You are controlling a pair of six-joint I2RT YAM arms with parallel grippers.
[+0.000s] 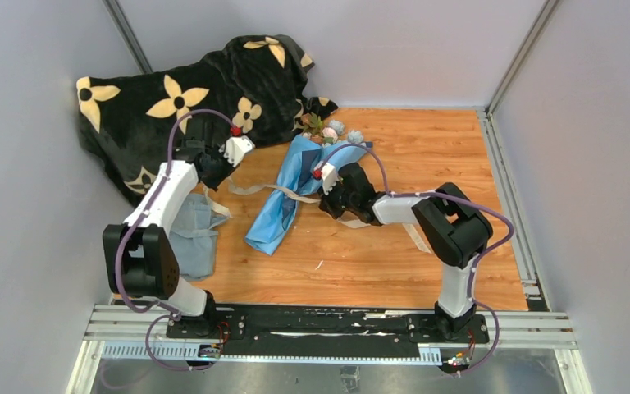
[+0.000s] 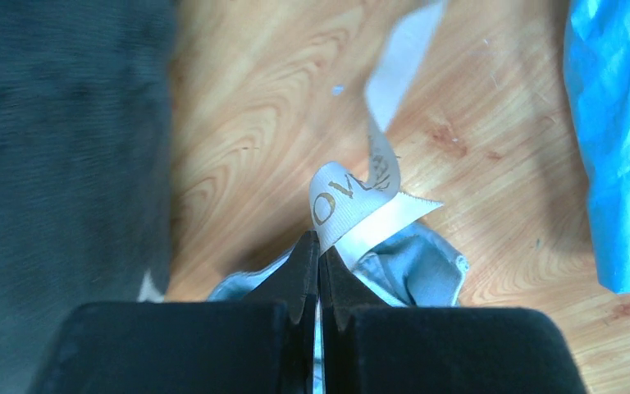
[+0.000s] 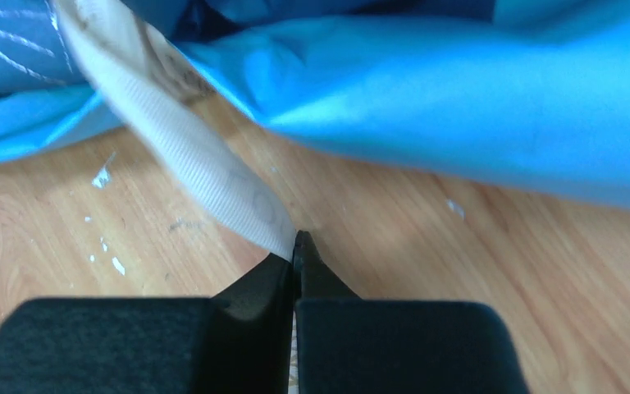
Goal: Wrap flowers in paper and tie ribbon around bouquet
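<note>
Bouquet: we saw the bouquet [image 1: 299, 160] lying on its side on the table [image 1: 443, 156], between the two arms, slanting from far right to near left.
Paper: the paper [image 1: 275, 217] was wrapped loosely around the stems. It was light blue outside with darker blue in the folds, and its narrow end pointed to the near left.
Flowers: the flowers [image 1: 332, 131] poked out of the far end of the paper, right at the edge of the blanket [image 1: 172, 98]. We could not tell whether they touched it.
Left gripper: the left gripper [image 2: 318, 246] was clenched, its two black fingers pressed together on a fold of the ribbon [image 2: 353, 197] — the printed end stood up out of the tips.
Right gripper: the right gripper [image 3: 297, 246] was clenched too. The ribbon ran down into its tips and looked pinched there, low over the wood and close under the paper.
Ribbon: from overhead, the beige strip ran from the left gripper across to the bouquet and crossed the paper about halfway along. Another length lay on the table by the right forearm.
Blanket: black with cream flower prints, it was heaped in the far left corner.
Cloth: a grey-blue cloth [image 1: 193, 238] lay under the left arm, beside the narrow end of the paper.
Table: wood-grain, with small white flecks near the right gripper.
</note>
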